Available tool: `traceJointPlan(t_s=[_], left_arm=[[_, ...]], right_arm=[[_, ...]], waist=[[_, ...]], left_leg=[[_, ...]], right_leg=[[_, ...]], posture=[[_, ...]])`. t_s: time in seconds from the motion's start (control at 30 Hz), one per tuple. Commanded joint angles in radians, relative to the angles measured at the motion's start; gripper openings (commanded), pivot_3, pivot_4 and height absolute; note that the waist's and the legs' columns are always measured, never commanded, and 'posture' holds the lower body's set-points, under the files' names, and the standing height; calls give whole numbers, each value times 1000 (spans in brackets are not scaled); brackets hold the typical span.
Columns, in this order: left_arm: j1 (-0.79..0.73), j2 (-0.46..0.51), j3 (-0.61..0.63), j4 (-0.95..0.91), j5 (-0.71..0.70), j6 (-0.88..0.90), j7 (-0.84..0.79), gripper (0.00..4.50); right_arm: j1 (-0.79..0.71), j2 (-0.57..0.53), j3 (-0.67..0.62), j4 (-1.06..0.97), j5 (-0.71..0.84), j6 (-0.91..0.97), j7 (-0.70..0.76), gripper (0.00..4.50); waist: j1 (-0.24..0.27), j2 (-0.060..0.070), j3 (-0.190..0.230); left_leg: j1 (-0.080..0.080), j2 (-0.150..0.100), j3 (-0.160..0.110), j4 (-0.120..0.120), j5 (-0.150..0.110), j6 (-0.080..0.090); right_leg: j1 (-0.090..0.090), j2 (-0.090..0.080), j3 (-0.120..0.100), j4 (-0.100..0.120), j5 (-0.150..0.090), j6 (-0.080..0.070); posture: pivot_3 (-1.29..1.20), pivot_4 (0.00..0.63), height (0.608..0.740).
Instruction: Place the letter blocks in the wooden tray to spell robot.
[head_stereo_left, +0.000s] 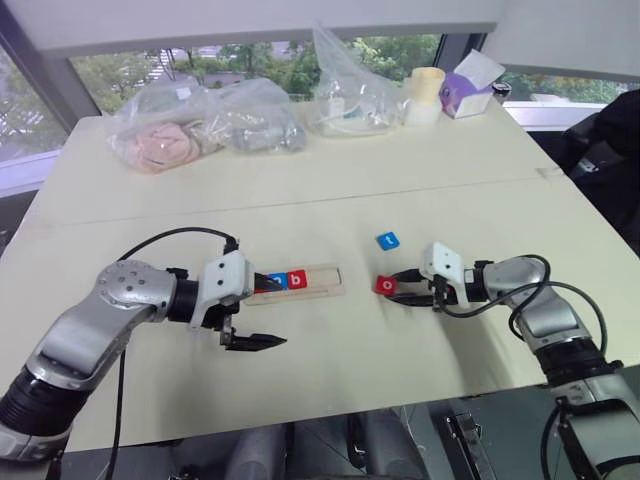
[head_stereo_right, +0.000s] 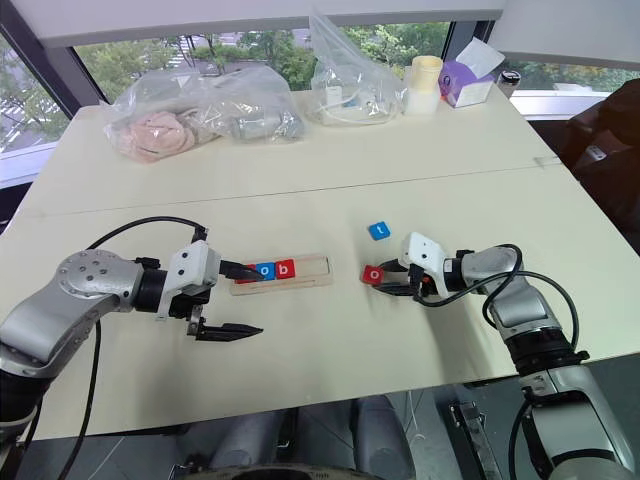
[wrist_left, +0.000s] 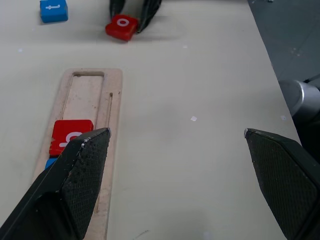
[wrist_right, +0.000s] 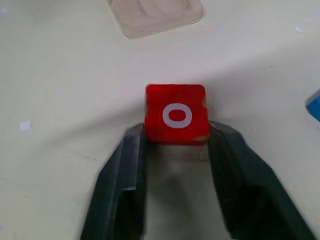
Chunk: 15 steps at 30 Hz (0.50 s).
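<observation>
— Where does the right gripper (wrist_right: 176, 131) stand, and what has it got?

— Its two black fingers (wrist_right: 122, 165) are pressed against the sides of the red "o" block (wrist_right: 176, 114), one on each flank, so the jaws are clamped on that tile. The block sits at the very fingertips, face up on the table (head_stereo_left: 420, 190), its white letter plain to read in the right wrist view.

— And the other loose tile?

— The blue "t" block (head_stereo_left: 388, 240) lies flat on the table just beyond the right gripper's tips and a little off to one side, apart from the fingers and from the red tile.

— The wooden tray?

— The wooden tray (head_stereo_left: 325, 284) lies ahead of the right gripper, past the held block, with a bare stretch of table between them. Its end nearest that gripper is unfilled. Further along sits a red "b" block (head_stereo_left: 298, 280), touching a blue block (head_stereo_left: 277, 281) next to it; that one's letter I cannot read. The tray's far end is hidden behind the left wrist.

— What of the left gripper (head_stereo_left: 255, 342)?

— Its fingers (wrist_left: 82, 170) are spread wide apart with nothing between them. It hangs over the table just beside the tray's long edge, on the robot's side, one fingertip overlapping the tray's rim in the left wrist view.

— Anything else on the table?

— Well behind both grippers, at the far edge: clear plastic bags (head_stereo_left: 205, 125), a pale cup (head_stereo_left: 425, 95) and a purple tissue box (head_stereo_left: 465, 90).
</observation>
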<state>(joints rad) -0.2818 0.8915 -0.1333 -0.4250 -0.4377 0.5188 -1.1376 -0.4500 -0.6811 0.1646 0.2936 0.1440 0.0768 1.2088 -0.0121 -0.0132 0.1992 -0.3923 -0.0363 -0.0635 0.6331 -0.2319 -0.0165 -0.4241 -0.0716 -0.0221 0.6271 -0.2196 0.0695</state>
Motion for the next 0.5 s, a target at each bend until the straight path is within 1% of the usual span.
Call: traceJointPlan(t_s=[0.03, 0.1, 0.2, 0.27, 0.4, 0.5], left_arm=[[-2, 12, 31, 11, 10, -19, 0, 4500], [-1, 19, 34, 37, 23, -31, -5, 4500], [-2, 20, 49, 95, 35, -44, 3, 4500], [4, 28, 61, 120, 42, -51, 6, 4500], [19, 45, 102, 136, 39, -43, 16, 4500], [29, 51, 124, 137, 39, -42, 26, 4500]], right_arm=[[-13, 5, -5, -39, 4, 38, -10, 1088], [-37, 20, 4, -79, 19, 82, -5, 1088], [-134, 78, 40, -144, 34, 158, 6, 1088], [-195, 110, 73, -145, 24, 178, 29, 1088], [-297, 164, 150, -77, 1, 169, 99, 1088], [-354, 208, 180, 8, -21, 129, 116, 1088]], waist=[[-1, 0, 0], [-2, 0, 0], [-9, 0, 0], [-8, 0, 0], [1, 0, 0], [1, 0, 0]], left_leg=[[0, 0, 0, 0, 0, 0], [1, 0, 1, 0, 0, 0], [1, 1, 1, 0, 0, 0], [1, 2, 1, -1, 0, 0], [1, 4, 1, -1, 0, 0], [1, 4, 1, -1, 0, 0]], right_leg=[[0, 0, 0, 0, 0, 0], [0, 0, 1, 1, 0, 0], [-2, 1, 3, 2, 0, 0], [-3, 4, 7, 3, 0, 0], [-3, 6, 7, 2, 0, -1], [-3, 6, 7, 1, 2, -3]], posture=[[0, 150, 740], [0, 150, 740], [0, 150, 740], [0, 150, 740], [0, 150, 740], [0, 150, 740]])
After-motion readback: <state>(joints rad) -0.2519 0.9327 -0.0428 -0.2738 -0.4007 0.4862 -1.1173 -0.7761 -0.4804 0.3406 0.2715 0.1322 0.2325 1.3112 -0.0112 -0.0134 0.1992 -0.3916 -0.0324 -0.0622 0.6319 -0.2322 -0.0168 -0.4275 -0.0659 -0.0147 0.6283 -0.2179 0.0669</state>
